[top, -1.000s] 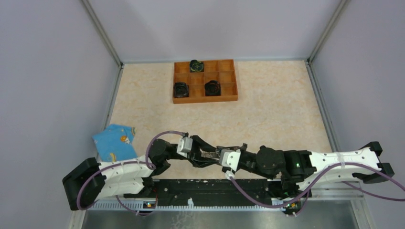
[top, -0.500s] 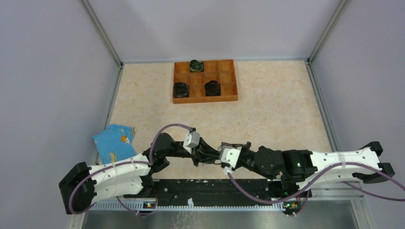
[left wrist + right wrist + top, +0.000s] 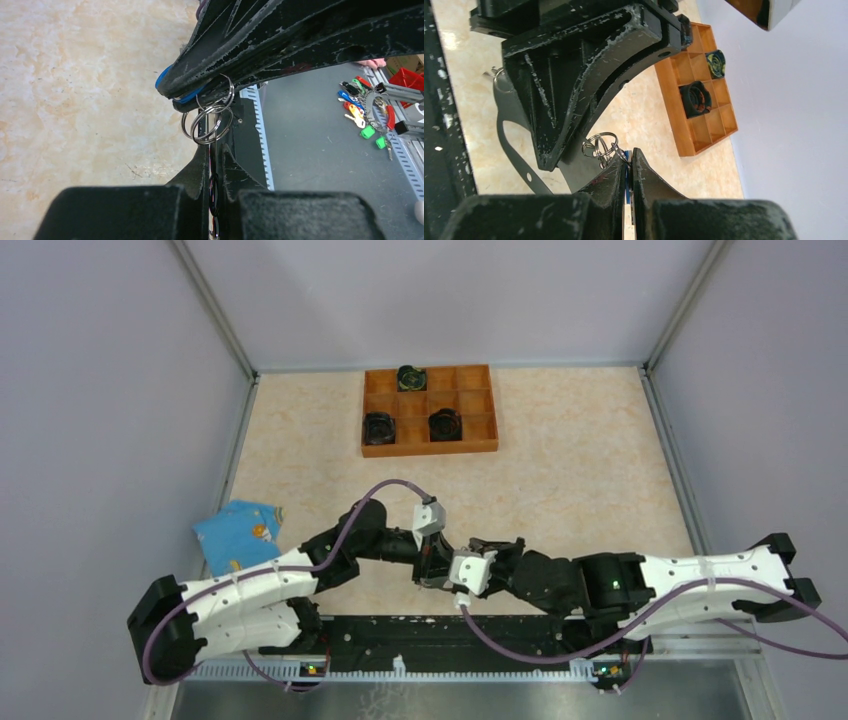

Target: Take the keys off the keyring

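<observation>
My two grippers meet well above the near middle of the table. The left gripper (image 3: 431,560) (image 3: 214,150) points nearly level and is shut on the keyring (image 3: 214,186), a dark loop seen edge-on between its jaws. Small silver split rings (image 3: 207,120) (image 3: 600,144) hang between the two grippers. The right gripper (image 3: 447,572) (image 3: 629,152) is shut on the key's blue head (image 3: 626,172), which also shows in the left wrist view (image 3: 164,80). The key's blade is hidden between the fingers.
An orange compartment tray (image 3: 480,432) (image 3: 704,131) at the back holds three round black objects (image 3: 444,424). A light-blue packet (image 3: 238,536) lies at the left edge. A black rail (image 3: 440,632) runs along the near edge. A bunch of coloured keys (image 3: 365,107) lies off the table.
The left gripper has come down a little and turned. The right gripper has shifted slightly. The left one has closed and the right one stays shut.
</observation>
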